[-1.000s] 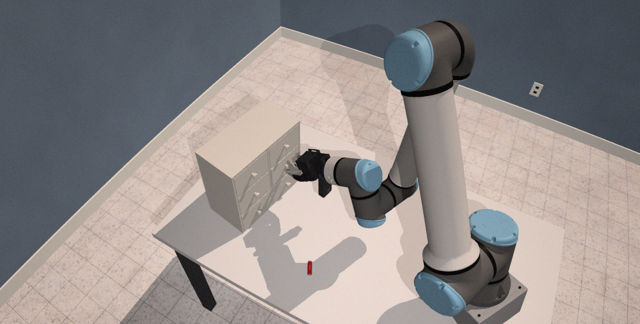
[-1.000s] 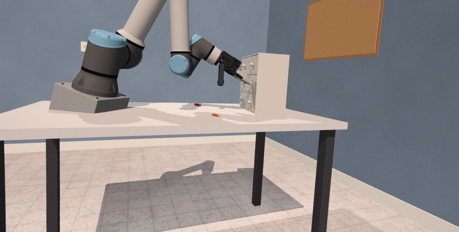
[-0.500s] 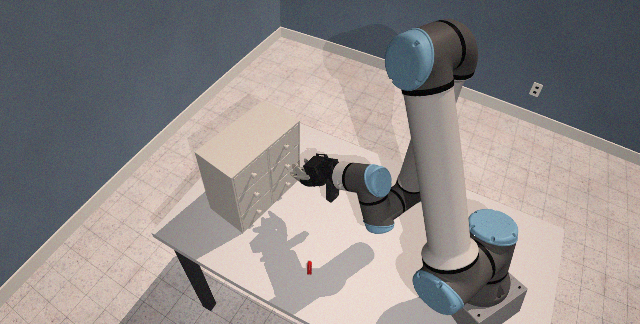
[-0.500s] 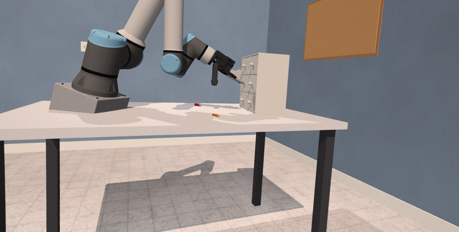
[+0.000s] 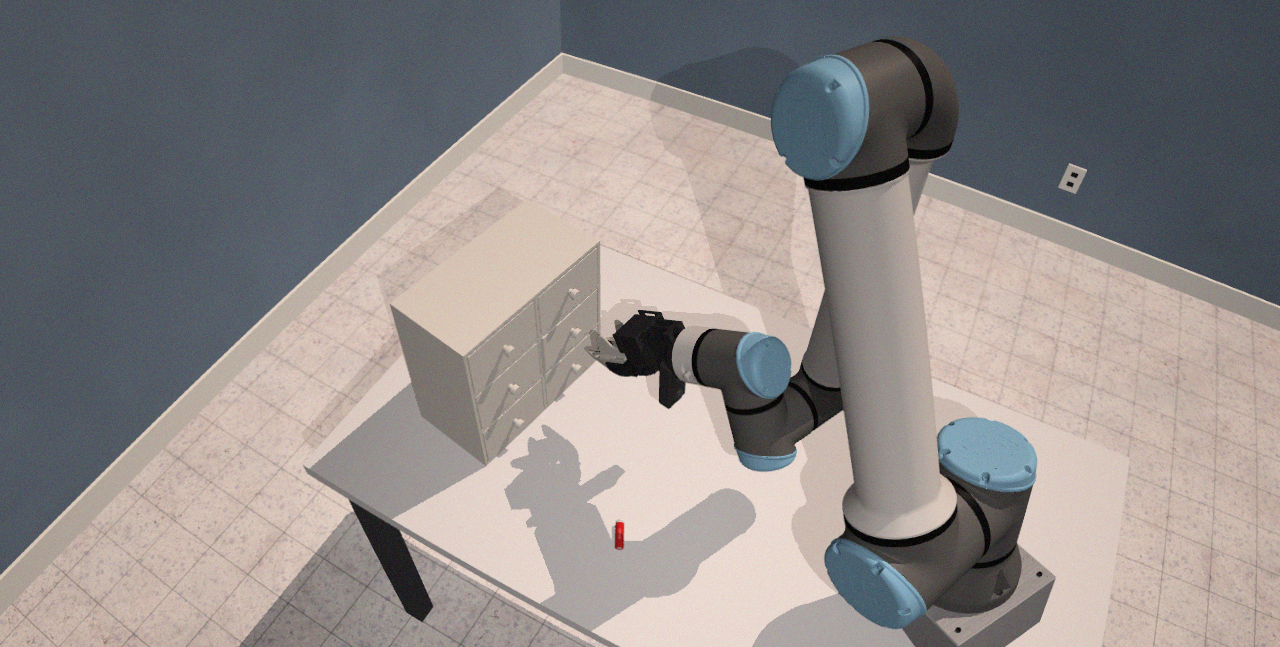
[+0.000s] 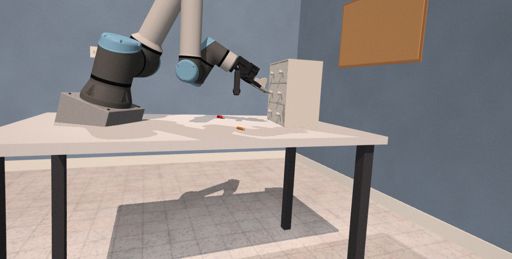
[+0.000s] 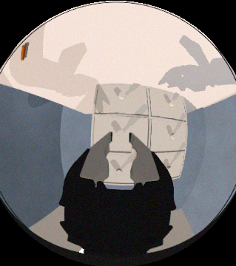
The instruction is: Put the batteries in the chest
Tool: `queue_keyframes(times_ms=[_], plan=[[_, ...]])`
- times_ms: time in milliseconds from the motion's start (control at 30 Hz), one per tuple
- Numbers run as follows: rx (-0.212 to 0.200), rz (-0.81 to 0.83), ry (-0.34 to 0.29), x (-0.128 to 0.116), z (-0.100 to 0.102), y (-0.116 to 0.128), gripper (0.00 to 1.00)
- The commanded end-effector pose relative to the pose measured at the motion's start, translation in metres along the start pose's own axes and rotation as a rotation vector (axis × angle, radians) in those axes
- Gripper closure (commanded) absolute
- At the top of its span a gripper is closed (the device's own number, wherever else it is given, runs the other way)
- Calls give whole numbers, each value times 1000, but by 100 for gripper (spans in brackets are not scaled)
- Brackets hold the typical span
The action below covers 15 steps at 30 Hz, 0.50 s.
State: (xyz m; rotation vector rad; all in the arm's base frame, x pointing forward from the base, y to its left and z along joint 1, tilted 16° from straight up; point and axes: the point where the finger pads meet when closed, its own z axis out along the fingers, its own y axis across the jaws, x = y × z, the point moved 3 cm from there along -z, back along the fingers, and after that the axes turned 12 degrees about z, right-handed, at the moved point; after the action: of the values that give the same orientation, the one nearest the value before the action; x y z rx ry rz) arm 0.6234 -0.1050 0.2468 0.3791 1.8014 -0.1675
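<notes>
The beige chest [image 5: 496, 321] stands upright at the table's far left corner, with two columns of three drawers, all shut. It also shows in the side view [image 6: 295, 92] and, upside down, in the wrist view [image 7: 140, 129]. My gripper [image 5: 595, 346] hovers a short way off the drawer fronts, level with the middle row's right drawer. Its fingers are slightly apart and empty, and it also shows from the side [image 6: 266, 87]. A small red cylinder [image 5: 619, 534] lies on the table near the front edge. A small orange cylinder [image 6: 240, 128] with a grey tip lies nearer the chest.
The arm's base [image 5: 948, 553] is bolted at the table's right end. The red cylinder also shows in the side view [image 6: 220, 117] and the orange one in the wrist view [image 7: 23, 52]. I cannot tell which of them is which battery.
</notes>
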Motion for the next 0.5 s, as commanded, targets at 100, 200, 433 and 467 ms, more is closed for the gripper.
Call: queue_keyframes(times_ms=[100,200,433,467], plan=[[0,0,-1,1,-11,0,80],[0,0,-1,2,-16,0,80],[0,0,-1,5,-36,-1,80],[0,0,-1,5,-39,-1,80]])
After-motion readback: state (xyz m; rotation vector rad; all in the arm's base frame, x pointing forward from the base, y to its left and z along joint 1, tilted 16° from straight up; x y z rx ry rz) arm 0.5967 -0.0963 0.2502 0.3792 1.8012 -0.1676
